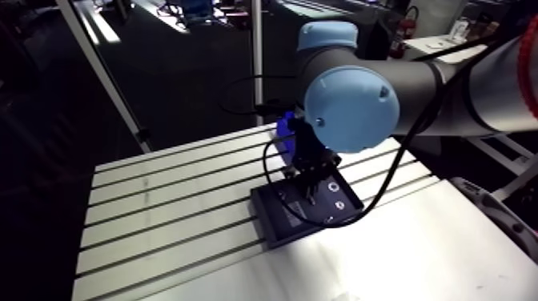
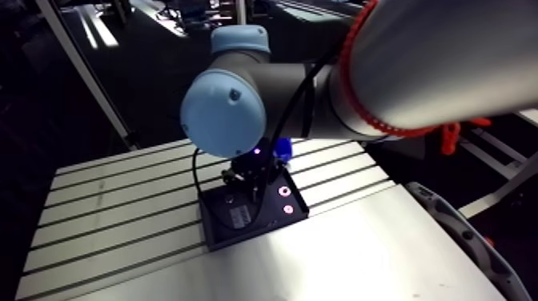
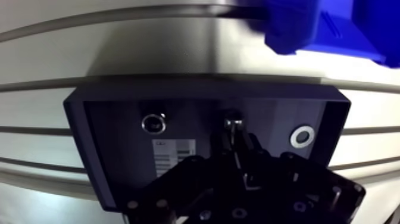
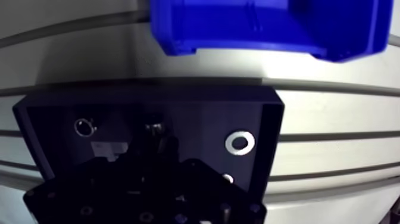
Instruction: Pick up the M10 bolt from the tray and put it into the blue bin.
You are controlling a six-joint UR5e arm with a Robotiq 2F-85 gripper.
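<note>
Slotted aluminium table [image 1: 160, 208] takes up most of the arm view, with a black tray [image 3: 202, 95] sitting flat across a couple of the grooves. Just past the tray's far edge is the blue bin [image 4: 262, 24]. It's close to the tray, but I can't say if the two touch.

The claw [image 3: 237, 140] is down inside the tray, roughly mid-way along it. From the wrist view its two fingers [image 3: 253, 149] are pulled in narrow, with the bolt [image 3: 233, 121] pinched between them. The bolt's shiny head pokes out just ahead of the fingertips, on the side toward the bin. So I'd call it closed on the bolt, and the bolt is low in the tray, not in the bin. Can't tell if it's actually off the tray floor, too dark in there.

Other stuff in the tray:
- a white washer [image 3: 302, 137] lies flat off to one side of the claw, well clear of the fingers
- a small metal ring [image 3: 153, 123] of some kind is on the other side
- a pale label [image 3: 175, 152] sits on the tray floor next to the claw
</note>
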